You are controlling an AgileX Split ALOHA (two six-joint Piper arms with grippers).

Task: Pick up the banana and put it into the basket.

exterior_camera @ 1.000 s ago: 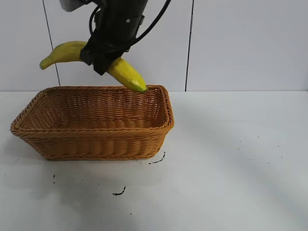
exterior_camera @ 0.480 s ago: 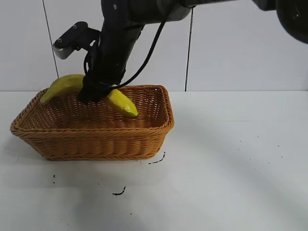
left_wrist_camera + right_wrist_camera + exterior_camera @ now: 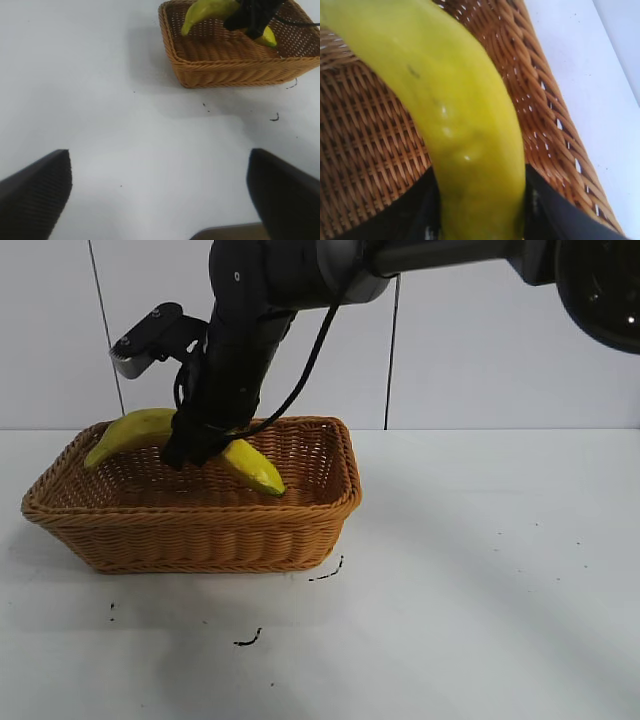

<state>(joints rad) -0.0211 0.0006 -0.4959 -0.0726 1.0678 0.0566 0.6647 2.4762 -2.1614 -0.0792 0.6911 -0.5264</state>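
The yellow banana hangs inside the light-brown woven basket, its greenish tip low near the basket's right wall. My right gripper is shut on the banana's middle, reaching down into the basket from above. In the right wrist view the banana fills the frame between the black fingers, with the basket weave right beneath it. My left gripper is open and empty, away from the basket, over bare table.
The white table carries a few small black marks in front of the basket. A white panelled wall stands behind. The right arm's dark links and cable hang above the basket.
My right gripper has lowered the banana from above the rim down into the basket. Over the last half second it has barely sunk further. The left arm has not moved.
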